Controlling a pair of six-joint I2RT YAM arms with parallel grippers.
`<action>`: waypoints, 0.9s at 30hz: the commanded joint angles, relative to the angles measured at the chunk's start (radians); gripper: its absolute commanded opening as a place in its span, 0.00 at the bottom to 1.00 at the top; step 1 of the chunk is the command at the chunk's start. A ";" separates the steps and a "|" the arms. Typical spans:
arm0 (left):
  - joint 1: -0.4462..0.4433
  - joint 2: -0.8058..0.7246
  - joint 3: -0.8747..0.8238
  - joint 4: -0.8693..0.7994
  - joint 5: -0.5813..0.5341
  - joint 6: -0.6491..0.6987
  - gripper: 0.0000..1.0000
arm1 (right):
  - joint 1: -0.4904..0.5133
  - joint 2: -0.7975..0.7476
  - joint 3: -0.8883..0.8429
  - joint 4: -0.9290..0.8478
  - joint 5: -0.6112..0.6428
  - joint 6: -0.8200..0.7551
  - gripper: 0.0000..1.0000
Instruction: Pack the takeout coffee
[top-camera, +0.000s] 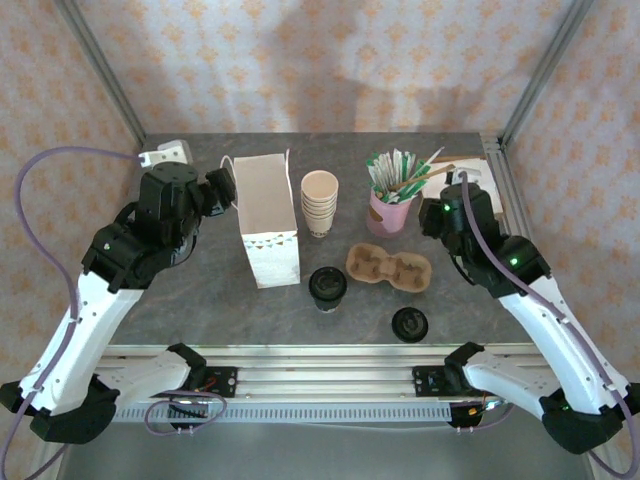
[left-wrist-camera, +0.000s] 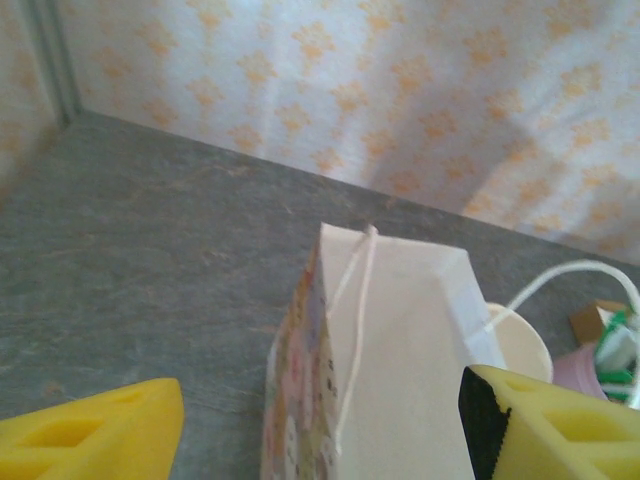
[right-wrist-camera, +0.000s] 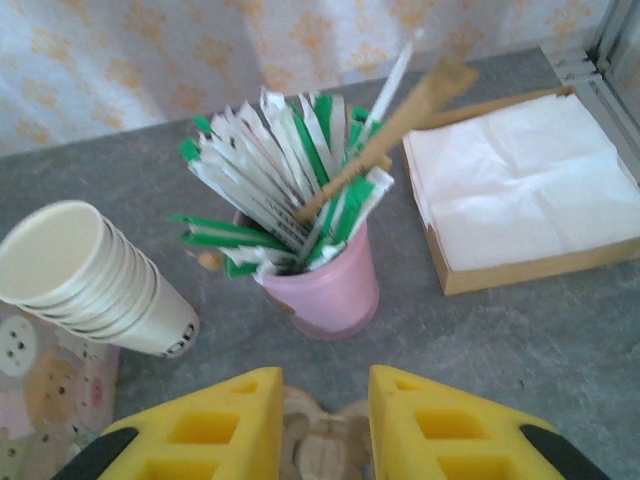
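Two end effectors: the left end effector (left-wrist-camera: 322, 415) is at the white paper bag (top-camera: 268, 225); the right end effector (right-wrist-camera: 325, 420) is at the right half of the worktop (top-camera: 210, 300).
Left end effector: its yellow fingers (left-wrist-camera: 90, 435) are spread wide and grip nothing, and the top of the white paper bag shows between them in the wrist view.
Right end effector: its fingers stand a little apart with nothing clamped, above the cup carrier (top-camera: 388, 267) and facing the pink cup (right-wrist-camera: 325, 285).
Takeout coffee (top-camera: 327, 286): the tan cup stands upright on the worktop with its black lid on. It is outside the bag, just beside the bag's near right corner and left of the cup carrier, and neither end effector touches it.
White paper bag: it stands upright, with a string handle and a printed band; its inside cannot be made out.
Stack of cups (top-camera: 320, 200): these are lidless tan cups nested together, between the bag and the pink cup.
Pink cup: it is stuffed with green-and-white paper sachets and a wooden stirrer that juts out.
Cardboard tray (right-wrist-camera: 520, 268): it holds white napkins (right-wrist-camera: 520, 180) and sits to the right of the pink cup.
Cup carrier: it is a brown pulp carrier with two round wells.
Loose black lid (top-camera: 410, 324): it lies flat near the front edge.
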 joint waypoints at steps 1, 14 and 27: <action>0.009 -0.066 -0.016 -0.014 0.055 0.004 0.74 | 0.001 -0.101 -0.116 -0.038 -0.022 -0.008 0.29; 0.008 -0.178 -0.201 -0.049 0.119 -0.106 0.74 | 0.001 -0.098 -0.417 0.069 -0.108 0.570 0.41; 0.009 -0.240 -0.291 -0.029 0.047 -0.099 0.74 | 0.078 0.183 -0.384 -0.009 -0.052 1.614 0.33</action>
